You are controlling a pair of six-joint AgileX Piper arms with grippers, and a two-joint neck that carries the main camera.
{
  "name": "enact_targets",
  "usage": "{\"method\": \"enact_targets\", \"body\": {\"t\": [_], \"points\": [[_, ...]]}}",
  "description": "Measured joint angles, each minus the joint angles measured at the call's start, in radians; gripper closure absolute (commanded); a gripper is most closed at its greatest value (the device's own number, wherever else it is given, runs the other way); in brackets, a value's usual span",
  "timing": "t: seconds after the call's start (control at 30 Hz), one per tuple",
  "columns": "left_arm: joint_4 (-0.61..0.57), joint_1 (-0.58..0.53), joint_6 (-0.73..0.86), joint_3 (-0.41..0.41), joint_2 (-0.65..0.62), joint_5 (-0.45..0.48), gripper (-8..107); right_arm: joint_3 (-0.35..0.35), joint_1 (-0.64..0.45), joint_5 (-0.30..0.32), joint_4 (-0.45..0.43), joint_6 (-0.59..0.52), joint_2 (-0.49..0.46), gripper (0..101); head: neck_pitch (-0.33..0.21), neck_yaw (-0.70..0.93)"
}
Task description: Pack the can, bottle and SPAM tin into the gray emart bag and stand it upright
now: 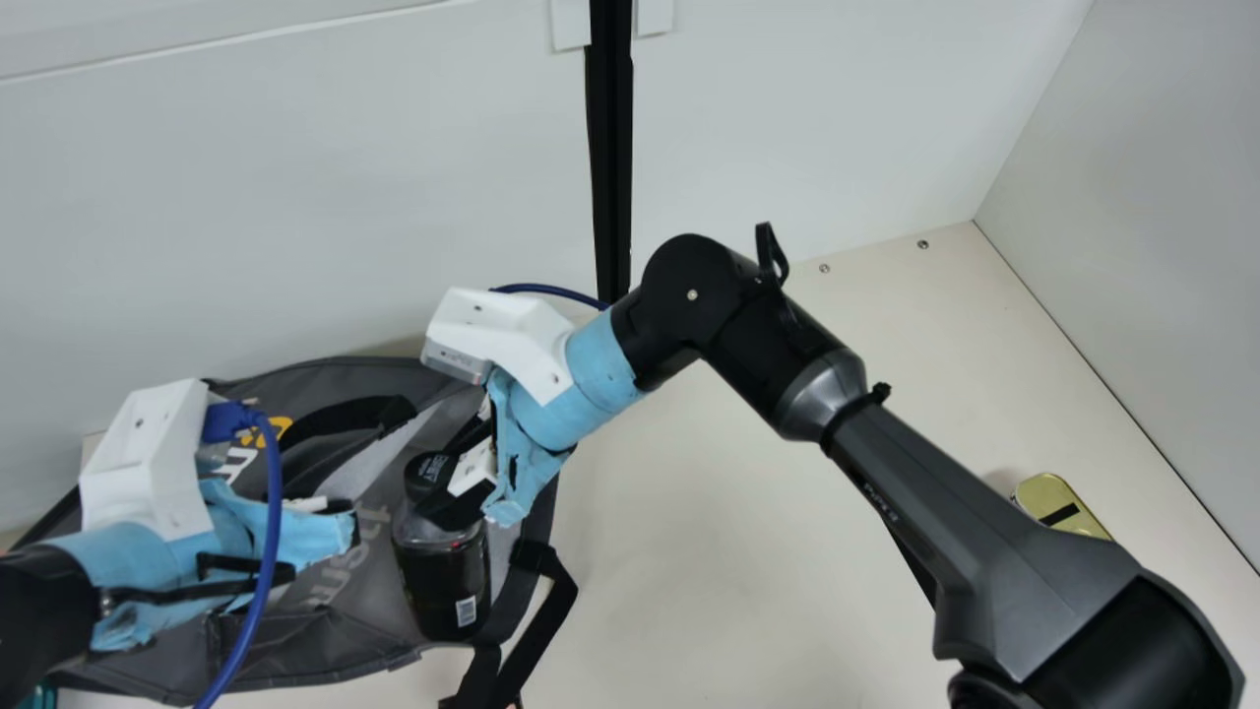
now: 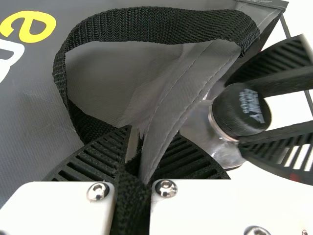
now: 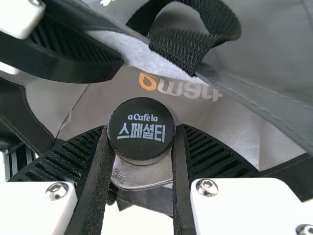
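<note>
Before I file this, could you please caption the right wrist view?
The right pincer grips the black-capped bottle, the gray bag behind it.

My left gripper point(image 1: 340, 524) pinches the bag point(image 2: 36, 103) by its edge.
Near it, my right gripper point(image 1: 448, 500) holds the black-capped bottle point(image 2: 198, 132).

Gray emart bag point(image 1: 330, 655), lower left of the main view: smooth, faintly sheeny coated cloth, creased, with stitched edges. Handle point(image 2: 161, 23), top of the left wrist view: matt black webbing, coarsely woven. Bottle point(image 1: 441, 581), lower left of the main view: smooth, dark, glossy body; transparent, shiny shoulder. Cap point(image 3: 142, 129), centre of the right wrist view: matt black plastic, finely ridged rim. SPAM tin point(image 1: 1051, 492), lower right of the main view: gold-toned, smooth, glossy metal. Table point(image 1: 787, 591), lower right: smooth, matt, cream.
</note>
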Motion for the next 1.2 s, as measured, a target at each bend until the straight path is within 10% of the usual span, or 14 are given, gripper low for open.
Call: {"method": "enact_targets", "body": {"t": [0.67,1.2], "points": [[0.0,0.0,0.0,0.0,0.0,0.0,107,-0.165,0.054,0.002,-0.057,0.081,0.126,100,0.0,0.0],[0.0,0.0,0.0,0.0,0.0,0.0,107,-0.187,0.075,-0.025,-0.084,0.092,0.137,47,0.0,0.0]]}}
